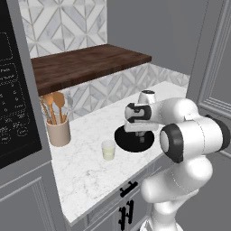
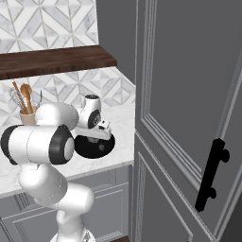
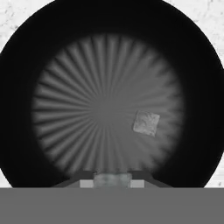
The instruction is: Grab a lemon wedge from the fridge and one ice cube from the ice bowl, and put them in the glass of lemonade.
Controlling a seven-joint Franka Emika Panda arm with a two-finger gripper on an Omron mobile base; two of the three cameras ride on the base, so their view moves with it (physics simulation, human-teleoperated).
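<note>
Your gripper (image 3: 113, 179) sits low over the black ice bowl (image 1: 122, 140), its tips pinched on a pale ice cube (image 3: 113, 179); a second cube (image 3: 146, 123) lies loose at four o'clock of centre; the lemonade glass (image 1: 108, 150) stands just beside the bowl, at nine o'clock.

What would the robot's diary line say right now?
stage: ice pickup | fingers: shut on held ice cube | above: ice bowl | loose ice cube: on bowl floor | glass of lemonade: beside bowl
</note>
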